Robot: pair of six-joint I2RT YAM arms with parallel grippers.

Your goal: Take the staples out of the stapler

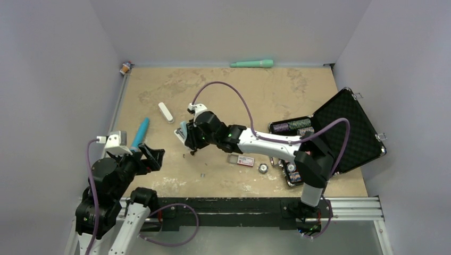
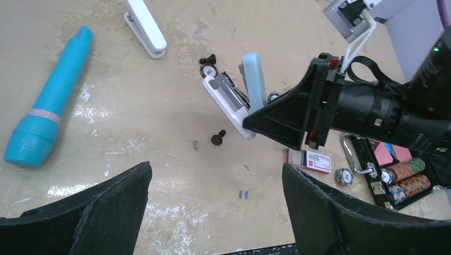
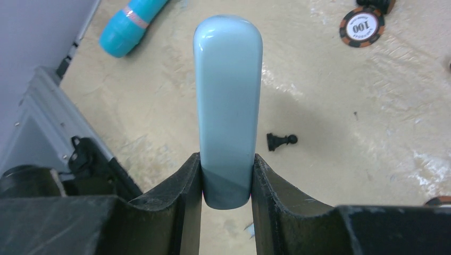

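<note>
My right gripper (image 1: 187, 136) is shut on the stapler (image 1: 182, 131) and holds it above the table's middle. In the right wrist view the light blue bar (image 3: 227, 90) stands pinched between my fingers (image 3: 186, 186). In the left wrist view the stapler hangs hinged open, with the white bar (image 2: 228, 105) spread from the blue bar (image 2: 255, 79) and its metal channel exposed. Two tiny grey staples strips (image 2: 243, 195) (image 2: 195, 144) lie on the table below; both show in the top view (image 1: 202, 174). My left gripper (image 1: 151, 157) (image 2: 215, 169) is open and empty, near the front left.
A bright blue bottle-shaped object lies left of centre, and a white stapler-like bar (image 1: 166, 112) behind it. A red-and-white staple box (image 1: 242, 160) and an open black case of poker chips (image 1: 345, 130) are at right. A black pawn (image 2: 217, 138) lies under the stapler. A teal torch-shaped object lies at the back wall.
</note>
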